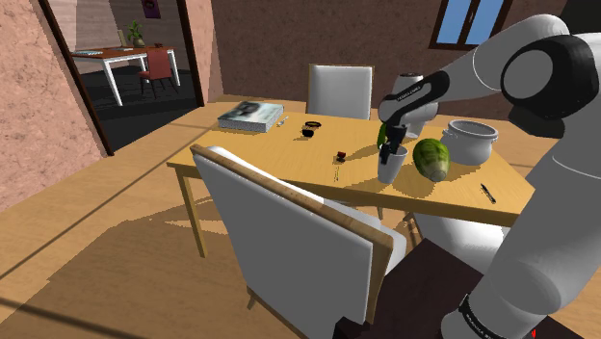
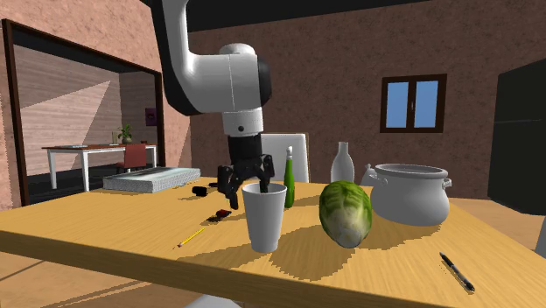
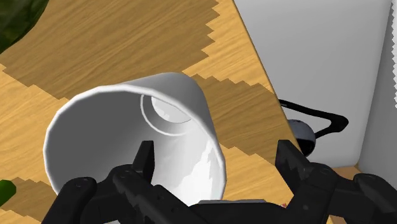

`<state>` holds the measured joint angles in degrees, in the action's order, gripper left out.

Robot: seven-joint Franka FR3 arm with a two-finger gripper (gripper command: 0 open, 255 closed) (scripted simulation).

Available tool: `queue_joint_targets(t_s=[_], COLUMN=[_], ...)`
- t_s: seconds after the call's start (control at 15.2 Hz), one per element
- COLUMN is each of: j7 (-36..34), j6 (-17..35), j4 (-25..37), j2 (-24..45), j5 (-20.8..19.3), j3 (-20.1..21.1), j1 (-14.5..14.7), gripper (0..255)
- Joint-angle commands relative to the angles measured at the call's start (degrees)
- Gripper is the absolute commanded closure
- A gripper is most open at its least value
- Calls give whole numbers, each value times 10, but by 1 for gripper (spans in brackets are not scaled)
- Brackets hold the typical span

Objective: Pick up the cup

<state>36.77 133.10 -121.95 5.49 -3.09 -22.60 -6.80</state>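
Note:
A white cup (image 1: 389,170) (image 2: 265,220) stands upright on the wooden table (image 1: 260,154) beside a green cabbage (image 1: 432,159) (image 2: 345,213). My black gripper (image 1: 390,152) (image 2: 245,192) (image 3: 216,159) hangs over the cup's rim and is open. In the wrist view one finger (image 3: 144,159) reaches inside the cup (image 3: 127,121) and the other finger (image 3: 289,159) stands outside it, with the cup's wall between them. Neither finger presses on the wall.
A grey pot (image 1: 469,142) (image 2: 409,194), a green bottle (image 2: 289,179) and a white bottle (image 2: 342,164) stand behind the cup. A pen (image 2: 457,271), a pencil (image 2: 191,236) and a small red-black object (image 1: 340,157) lie nearby. A white chair (image 1: 289,241) stands at the table's near edge.

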Motion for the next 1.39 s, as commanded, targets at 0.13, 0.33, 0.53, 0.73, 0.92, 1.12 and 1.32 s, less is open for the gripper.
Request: queue_joint_targets(t_s=[0.13, 0.33, 0.53, 0.73, 0.92, 1.12, 1.32], j7=[2, 2, 2, 0, -2, -4, -6], j6=[7, 7, 7, -1, -23, -45, -67], j4=[-2, -2, -2, 2, 13, 24, 37], j2=[4, 4, 4, 1, -11, -22, -32], j5=[2, 2, 2, 0, -5, -9, -13], j3=[0, 0, 0, 0, 0, 0, 0], j1=[-1, -1, -1, 0, 1, 2, 3], gripper=[255, 255, 255, 255, 255, 255, 255])
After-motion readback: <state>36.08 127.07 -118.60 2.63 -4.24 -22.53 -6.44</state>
